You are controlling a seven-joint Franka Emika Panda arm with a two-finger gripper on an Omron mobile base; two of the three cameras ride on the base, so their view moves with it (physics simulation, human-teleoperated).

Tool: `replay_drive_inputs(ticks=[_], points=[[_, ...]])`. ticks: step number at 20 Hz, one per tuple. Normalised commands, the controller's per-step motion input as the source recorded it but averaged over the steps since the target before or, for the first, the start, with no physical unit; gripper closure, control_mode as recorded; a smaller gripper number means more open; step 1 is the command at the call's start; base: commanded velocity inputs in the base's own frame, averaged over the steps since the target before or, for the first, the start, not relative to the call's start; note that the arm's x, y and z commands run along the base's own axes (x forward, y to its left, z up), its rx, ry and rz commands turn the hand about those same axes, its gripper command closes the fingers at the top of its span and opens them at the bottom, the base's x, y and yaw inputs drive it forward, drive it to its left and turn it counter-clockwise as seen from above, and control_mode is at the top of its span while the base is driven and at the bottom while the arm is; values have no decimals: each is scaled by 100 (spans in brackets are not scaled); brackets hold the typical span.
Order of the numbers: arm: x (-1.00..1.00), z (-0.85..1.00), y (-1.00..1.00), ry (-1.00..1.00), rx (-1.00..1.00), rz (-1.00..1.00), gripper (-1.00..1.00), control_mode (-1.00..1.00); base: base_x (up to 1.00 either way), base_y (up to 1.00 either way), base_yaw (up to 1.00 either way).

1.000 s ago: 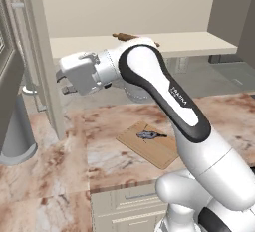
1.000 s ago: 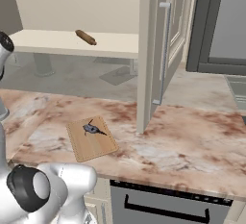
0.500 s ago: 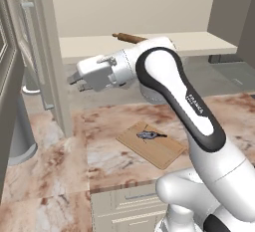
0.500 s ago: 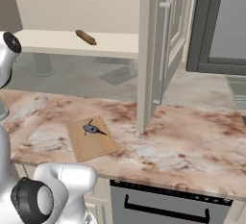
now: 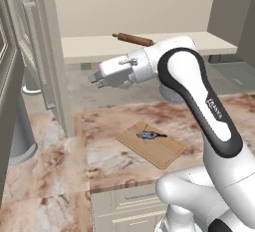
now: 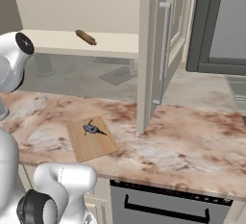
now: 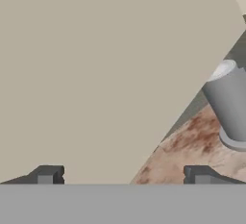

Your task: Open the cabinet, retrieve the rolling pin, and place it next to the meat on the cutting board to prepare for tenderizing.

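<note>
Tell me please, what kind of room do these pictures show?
Most likely a kitchen, rendered rather than real. A cutting board with a piece of meat lies on a marbled counter, a rolling pin rests on the shelf of an open cabinet, and drawer fronts sit below.

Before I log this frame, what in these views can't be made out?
- Gripper: left base view, too small to judge its opening; hand view shows the fingertips wide apart.
- Meat: both base views, too small for detail.
- Grey cylinder: hand view, cut off by the right edge.
</note>
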Motion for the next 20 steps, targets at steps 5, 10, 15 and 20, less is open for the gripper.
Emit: replay_drive_inputs(ticks=[5, 10, 15, 20], points=[[0, 11, -42, -3, -1, -6, -100, -100, 0, 0, 0], [0, 19, -52, -3, -6, -9, -100, -100, 0, 0, 0], [0, 23, -62, -1, -9, -11, -100, -100, 0, 0, 0], [0, 17, -60, -1, -10, -13, -100, -100, 0, 0, 0]])
